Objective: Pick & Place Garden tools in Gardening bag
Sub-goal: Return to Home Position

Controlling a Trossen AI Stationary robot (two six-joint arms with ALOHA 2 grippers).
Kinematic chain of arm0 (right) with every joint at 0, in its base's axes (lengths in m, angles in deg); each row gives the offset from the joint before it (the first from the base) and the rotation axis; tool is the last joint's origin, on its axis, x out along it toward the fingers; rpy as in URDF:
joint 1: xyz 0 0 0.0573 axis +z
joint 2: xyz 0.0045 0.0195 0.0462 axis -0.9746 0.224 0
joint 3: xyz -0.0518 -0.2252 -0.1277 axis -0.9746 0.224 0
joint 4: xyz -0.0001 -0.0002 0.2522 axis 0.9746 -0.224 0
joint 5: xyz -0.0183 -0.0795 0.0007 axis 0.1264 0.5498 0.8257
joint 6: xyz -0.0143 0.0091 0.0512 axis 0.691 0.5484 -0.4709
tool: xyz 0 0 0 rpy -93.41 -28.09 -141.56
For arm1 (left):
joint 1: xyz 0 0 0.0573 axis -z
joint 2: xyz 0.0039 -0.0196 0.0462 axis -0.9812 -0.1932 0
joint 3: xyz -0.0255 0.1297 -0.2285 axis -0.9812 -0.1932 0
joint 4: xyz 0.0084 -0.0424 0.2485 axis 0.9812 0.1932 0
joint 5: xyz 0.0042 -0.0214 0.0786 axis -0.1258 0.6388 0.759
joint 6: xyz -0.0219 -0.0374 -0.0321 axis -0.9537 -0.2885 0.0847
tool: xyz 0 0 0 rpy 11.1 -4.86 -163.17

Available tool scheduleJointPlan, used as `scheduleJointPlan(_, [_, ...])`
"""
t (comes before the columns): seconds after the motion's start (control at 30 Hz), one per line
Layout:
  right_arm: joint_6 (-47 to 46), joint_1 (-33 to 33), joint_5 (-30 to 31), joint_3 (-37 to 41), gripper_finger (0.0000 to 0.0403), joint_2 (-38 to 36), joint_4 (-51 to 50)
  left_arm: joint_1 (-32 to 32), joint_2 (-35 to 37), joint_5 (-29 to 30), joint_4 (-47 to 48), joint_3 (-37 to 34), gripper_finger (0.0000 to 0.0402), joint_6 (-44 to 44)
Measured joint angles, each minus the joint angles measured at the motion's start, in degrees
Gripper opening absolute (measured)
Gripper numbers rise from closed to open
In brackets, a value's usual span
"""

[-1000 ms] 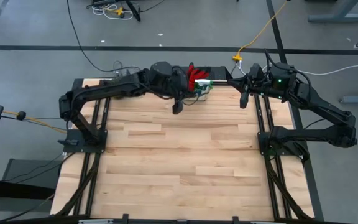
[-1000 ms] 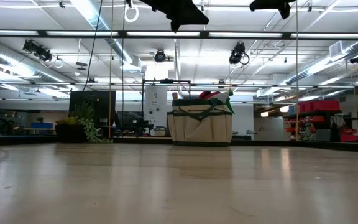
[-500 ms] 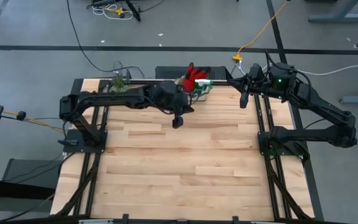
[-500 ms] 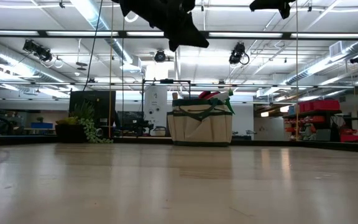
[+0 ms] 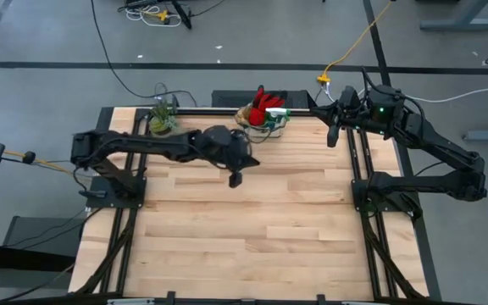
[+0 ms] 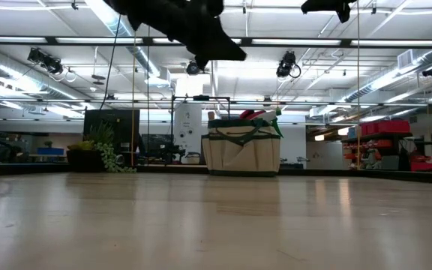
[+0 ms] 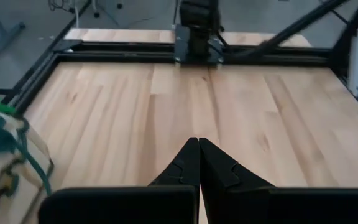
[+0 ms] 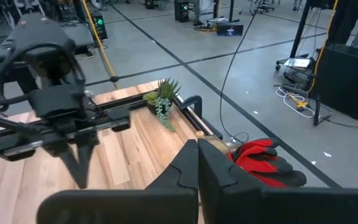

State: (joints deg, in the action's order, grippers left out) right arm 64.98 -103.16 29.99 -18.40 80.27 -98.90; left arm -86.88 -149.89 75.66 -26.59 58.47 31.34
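Observation:
The beige gardening bag (image 5: 263,119) with dark green trim stands upright on its base at the table's far edge. It also shows in the low view (image 6: 242,150). A red-and-black glove (image 5: 265,102) and a green item (image 5: 280,113) stick out of the bag's top. My left gripper (image 5: 235,179) is shut and empty, above the table on the near-left side of the bag. My right gripper (image 5: 330,140) is shut and empty, raised near the table's far right corner. The rake and trowel do not show apart.
A small leafy plant (image 5: 161,119) stands at the far left, also in the right wrist view (image 8: 163,99). The bare wooden tabletop (image 5: 252,229) stretches from the middle to the near edge. Black frame rails (image 5: 358,169) run along both sides.
My left gripper has drawn back from the bag toward the table's near edge and a little to the left, staying shut and empty. The bag and its contents have kept still.

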Motion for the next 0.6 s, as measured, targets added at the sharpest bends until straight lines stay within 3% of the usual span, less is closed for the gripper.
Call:
scheduleJointPlan(0.33, [0.0, 0.0, 0.0, 0.0, 0.0, 0.0, 0.2, 4.6, 17.2, -0.1, -1.3, -16.8, 0.0002, 0.5])
scheduleJointPlan(0.6, [0.0, 0.0, -0.1, 0.0, 0.0, 0.0, 0.3, 9.0, 30.6, -0.1, -1.9, -24.8, 0.0002, 0.6])
